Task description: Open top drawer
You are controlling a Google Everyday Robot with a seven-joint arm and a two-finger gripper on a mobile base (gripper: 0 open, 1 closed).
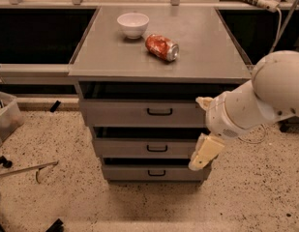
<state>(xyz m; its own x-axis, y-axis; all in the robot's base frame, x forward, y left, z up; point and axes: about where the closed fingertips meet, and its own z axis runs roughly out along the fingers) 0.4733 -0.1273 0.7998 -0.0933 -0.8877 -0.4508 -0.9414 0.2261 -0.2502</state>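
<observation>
The top drawer (134, 113) is a wide grey metal front with a small black loop handle (159, 111) at its centre, and it is shut. It sits under the cabinet's grey top (202, 37). My gripper (197, 133) is at the cabinet's right front corner, to the right of the handle and apart from it. Its cream fingers (206, 151) are spread, one tip at top-drawer height and the other down by the bottom drawer. It is open and holds nothing.
Two narrower grey drawers, the middle one (139, 148) and the bottom one (134, 172), are shut below. A white bowl (133, 24) and a red can (162, 47) lying on its side sit on the cabinet top. Speckled floor has a bin (5, 120) and loose tools at left.
</observation>
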